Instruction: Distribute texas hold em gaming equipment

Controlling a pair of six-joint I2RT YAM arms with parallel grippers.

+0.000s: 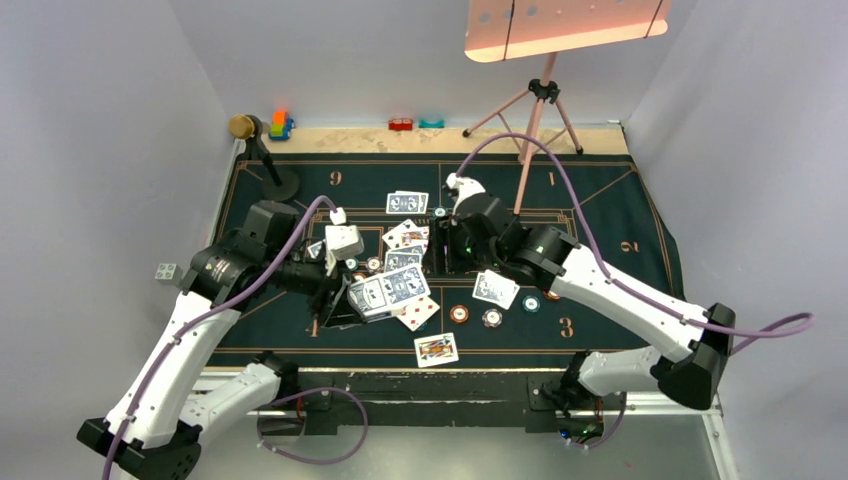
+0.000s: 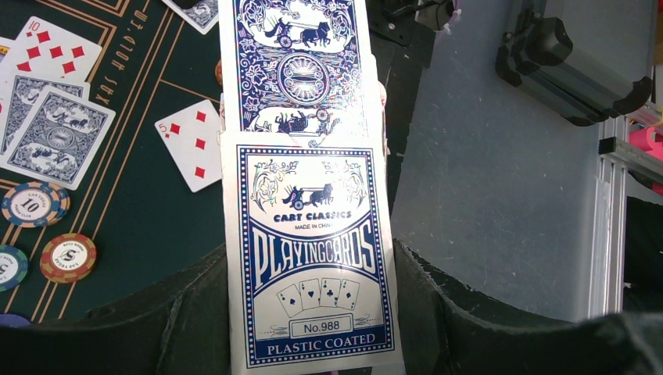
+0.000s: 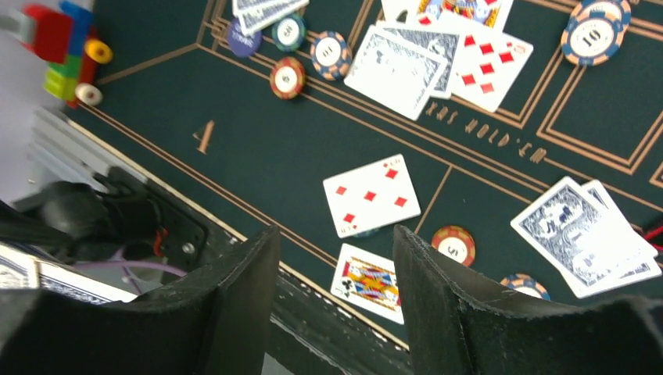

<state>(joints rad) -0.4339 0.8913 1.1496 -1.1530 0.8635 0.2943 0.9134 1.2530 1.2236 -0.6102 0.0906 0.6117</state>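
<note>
My left gripper (image 2: 309, 250) is shut on a blue-and-white playing-card pack (image 2: 313, 258), and a blue-backed card (image 2: 293, 66) sticks out of its far end. The pack hangs over the near left of the mat (image 1: 388, 291). My right gripper (image 3: 336, 234) is open with nothing in it and hovers over the mat's middle (image 1: 447, 256). Below it lie a jack (image 3: 369, 281) and a five of diamonds (image 3: 371, 195). More cards (image 1: 407, 203) and several chips (image 1: 459, 313) are scattered on the felt.
The dark green mat (image 1: 620, 300) covers the table. A microphone stand (image 1: 262, 150) is at the back left and a music stand (image 1: 540, 110) at the back. Toy blocks (image 1: 281, 124) sit along the far edge, and a grey die (image 1: 166, 271) lies off the mat on the left.
</note>
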